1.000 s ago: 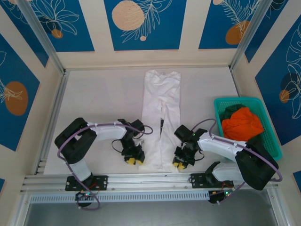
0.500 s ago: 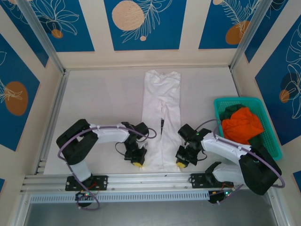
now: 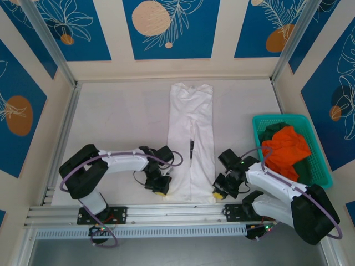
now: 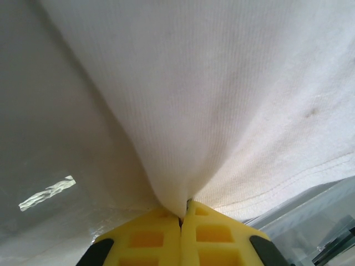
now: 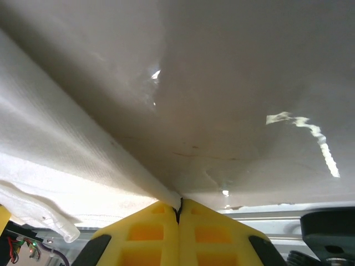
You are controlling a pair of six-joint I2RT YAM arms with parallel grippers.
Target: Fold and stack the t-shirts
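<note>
A white t-shirt [image 3: 191, 138], folded into a long narrow strip, lies down the middle of the table from the back toward the near edge. My left gripper [image 3: 161, 192] is shut on its near left corner, and the white cloth [image 4: 222, 111] bunches into the yellow fingertips [image 4: 161, 233]. At the near right corner my right gripper [image 3: 219, 194] is shut on the shirt's edge [image 5: 83, 144], which runs pinched between its yellow fingertips [image 5: 199, 233]. An orange t-shirt [image 3: 285, 145] and a dark green t-shirt [image 3: 274, 131] lie bunched in the basket.
The teal lattice basket [image 3: 259, 123] stands at the right of the table, close behind my right arm. A metal rail [image 3: 166, 211] runs along the near edge just in front of both grippers. Patterned walls close in the back and sides.
Both grippers closed on the white t-shirt's near corners; the left stayed in place, the right went slightly right. The shirt itself has not shifted.
</note>
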